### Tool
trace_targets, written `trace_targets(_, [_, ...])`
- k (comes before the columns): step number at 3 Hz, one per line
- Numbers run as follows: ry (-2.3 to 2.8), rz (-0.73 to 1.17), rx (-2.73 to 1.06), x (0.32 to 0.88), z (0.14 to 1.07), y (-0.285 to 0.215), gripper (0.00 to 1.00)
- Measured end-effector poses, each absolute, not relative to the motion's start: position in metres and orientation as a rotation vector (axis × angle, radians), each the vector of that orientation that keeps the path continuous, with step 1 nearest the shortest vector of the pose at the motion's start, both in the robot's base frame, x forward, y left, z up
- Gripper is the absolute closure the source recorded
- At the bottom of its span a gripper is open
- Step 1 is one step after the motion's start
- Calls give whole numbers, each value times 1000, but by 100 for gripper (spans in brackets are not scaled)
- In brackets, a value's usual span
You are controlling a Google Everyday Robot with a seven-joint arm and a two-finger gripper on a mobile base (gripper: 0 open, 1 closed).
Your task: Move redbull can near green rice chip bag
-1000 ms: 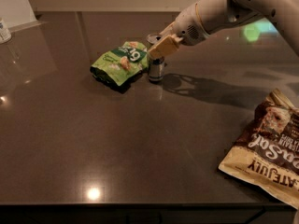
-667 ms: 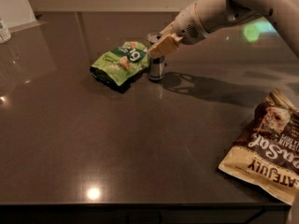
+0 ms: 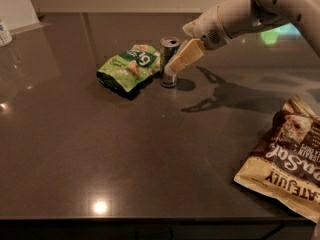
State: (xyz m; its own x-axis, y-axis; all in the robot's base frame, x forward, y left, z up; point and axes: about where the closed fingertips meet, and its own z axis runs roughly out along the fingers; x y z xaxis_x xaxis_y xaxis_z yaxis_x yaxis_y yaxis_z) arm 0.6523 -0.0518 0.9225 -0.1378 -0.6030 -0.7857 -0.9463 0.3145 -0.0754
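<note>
Can point(image 3: 168, 48) stands upright on a dark table point(image 3: 150, 154) just beside the green bag point(image 3: 131, 68); the gripper point(image 3: 170, 69) overlaps its right side, and whether it clamps the can cannot be told.

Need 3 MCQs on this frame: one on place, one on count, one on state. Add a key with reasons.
1. Where is the redbull can relative to the green rice chip bag?
A. close beside it
B. on top of it
C. at the table's opposite end

2. How many snack bags lie on the table?
A. one
B. two
C. four

3. How is the can positioned?
A. lying on its side
B. upright
C. crushed flat

Key:
1 A: the can stands right at the bag's edge, with the gripper at the can's right side.
2 B: only the green bag and the tan-and-brown bag are there.
3 B: the can's pull-tab top faces up and its base is on the table.
</note>
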Motion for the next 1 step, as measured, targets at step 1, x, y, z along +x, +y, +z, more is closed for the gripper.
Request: trace_targets(1, [1840,586,-1379,652,922,-52,0])
